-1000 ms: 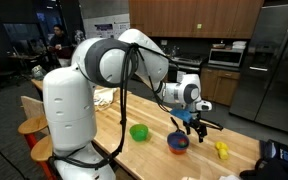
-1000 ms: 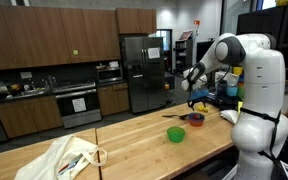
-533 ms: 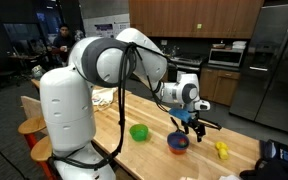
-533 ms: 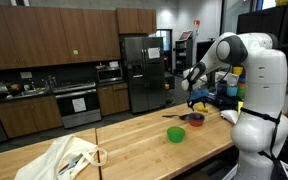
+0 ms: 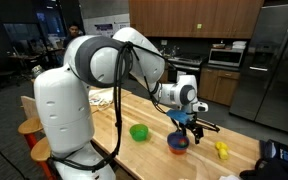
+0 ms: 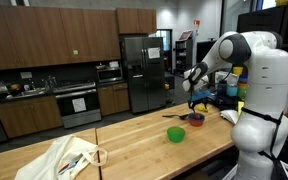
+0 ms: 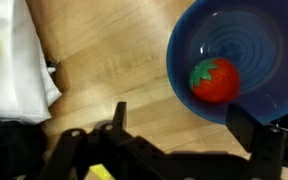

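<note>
A blue bowl [image 7: 239,55] sits on the wooden table and holds a red toy strawberry [image 7: 215,80] with a green cap. My gripper [image 7: 184,125] is open and empty, just above the table, with one finger over the bowl's near rim. In both exterior views the gripper [image 5: 189,124] hovers beside the blue bowl [image 5: 178,143], which also shows as a dark bowl [image 6: 194,118]. A green bowl [image 5: 139,132] stands beside it and also shows in an exterior view [image 6: 176,134].
A yellow object [image 5: 222,150] lies on the table past the blue bowl. White cloth [image 7: 14,60] lies at the wrist view's left; a white bag [image 6: 69,155] lies on the table. Kitchen cabinets and a refrigerator [image 6: 134,70] stand behind.
The arm's base and shoulder have turned slightly; the gripper stays beside the blue bowl with little visible movement.
</note>
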{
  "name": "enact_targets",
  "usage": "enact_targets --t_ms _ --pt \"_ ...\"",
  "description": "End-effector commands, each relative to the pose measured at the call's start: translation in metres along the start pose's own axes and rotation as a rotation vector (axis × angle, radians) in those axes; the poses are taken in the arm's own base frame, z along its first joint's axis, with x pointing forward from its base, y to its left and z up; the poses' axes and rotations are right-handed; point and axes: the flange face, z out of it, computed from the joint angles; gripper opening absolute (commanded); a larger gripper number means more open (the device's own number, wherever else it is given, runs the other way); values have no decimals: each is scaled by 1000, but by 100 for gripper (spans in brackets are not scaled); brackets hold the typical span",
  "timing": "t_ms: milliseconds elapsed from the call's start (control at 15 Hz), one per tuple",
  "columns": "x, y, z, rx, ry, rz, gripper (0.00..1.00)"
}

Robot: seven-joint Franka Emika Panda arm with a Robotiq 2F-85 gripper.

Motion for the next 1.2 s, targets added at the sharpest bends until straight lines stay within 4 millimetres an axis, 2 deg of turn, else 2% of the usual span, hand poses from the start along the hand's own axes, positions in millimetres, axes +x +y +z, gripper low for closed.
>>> enact_targets --t_ms 0,1133 --pt "-12 2 -2 -6 27 -24 100" --pt "-37 -10 5 -22 63 -72 100"
